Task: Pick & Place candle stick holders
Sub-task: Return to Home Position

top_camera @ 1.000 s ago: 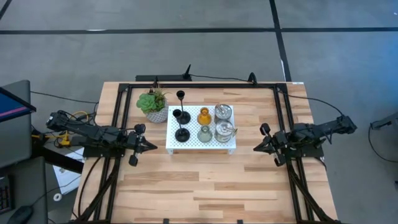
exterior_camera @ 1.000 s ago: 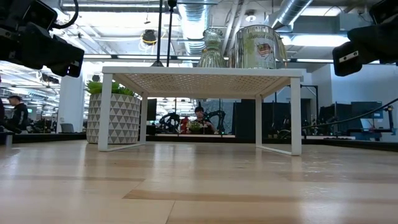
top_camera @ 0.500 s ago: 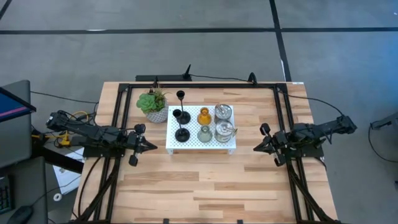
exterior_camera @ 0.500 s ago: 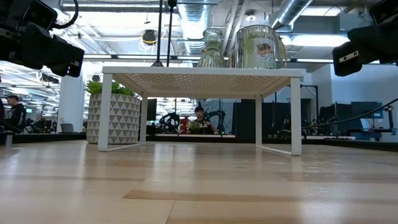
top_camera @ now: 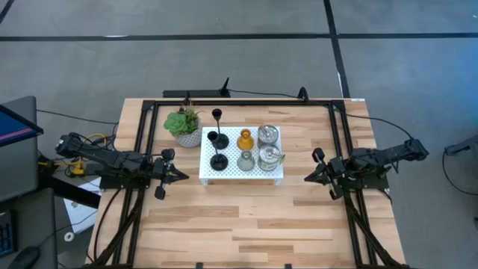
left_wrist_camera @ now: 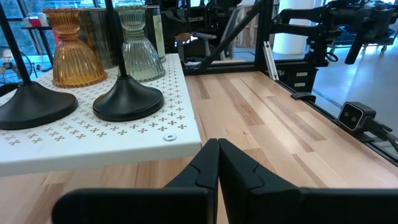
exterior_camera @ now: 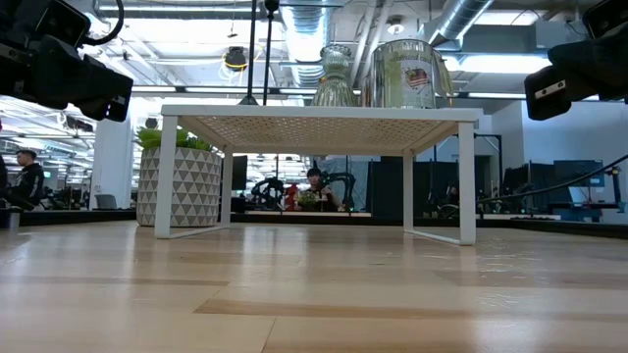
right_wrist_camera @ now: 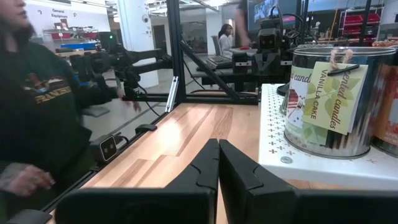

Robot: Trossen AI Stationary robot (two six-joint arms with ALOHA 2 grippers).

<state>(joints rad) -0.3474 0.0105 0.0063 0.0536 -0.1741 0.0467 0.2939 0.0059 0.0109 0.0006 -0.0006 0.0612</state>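
Several candle stick holders stand on a white perforated platform (top_camera: 240, 173): two black thin-stemmed ones (top_camera: 218, 161), an amber glass one (top_camera: 246, 140), a pale green one (top_camera: 246, 161) and two silvery cups (top_camera: 268, 158). My left gripper (top_camera: 181, 176) is shut and empty at the platform's left, clear of it. My right gripper (top_camera: 308, 178) is shut and empty at the platform's right. In the left wrist view the black bases (left_wrist_camera: 127, 101), the amber holder (left_wrist_camera: 73, 56) and the green holder (left_wrist_camera: 137, 53) show. In the right wrist view a silvery cup (right_wrist_camera: 328, 106) bears a paper tag.
A green potted plant (top_camera: 184, 125) stands at the platform's far left corner. A black frame (top_camera: 239, 103) runs along the table's far edge and sides. The near half of the wooden table (top_camera: 246, 224) is bare. A person in a dark sleeve (right_wrist_camera: 37, 106) stands beyond the table's edge.
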